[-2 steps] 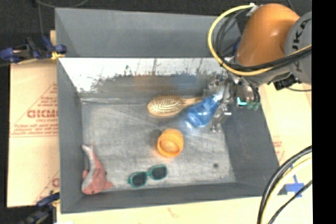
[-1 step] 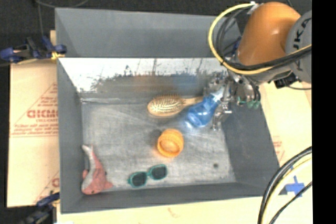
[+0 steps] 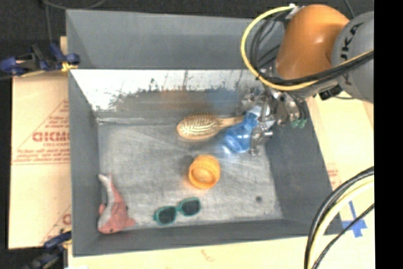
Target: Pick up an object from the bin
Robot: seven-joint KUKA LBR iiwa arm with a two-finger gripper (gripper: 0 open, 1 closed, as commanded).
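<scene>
My gripper (image 3: pixel 260 130) hangs low at the right side of the bin, near the back wall. A blue translucent plastic thing (image 3: pixel 237 140) lies right against its left side, touching or partly under it. A tan oval hairbrush (image 3: pixel 200 126) lies just left of the blue thing, its handle pointing toward the gripper. An orange round cup (image 3: pixel 204 172) rests on the floor a little below and left of the blue thing.
Green toy sunglasses (image 3: pixel 177 211) lie near the front wall. A pink-red fish-like toy (image 3: pixel 113 209) sits in the front left corner. The arm's orange cover and yellow cable loom over the bin's right rim.
</scene>
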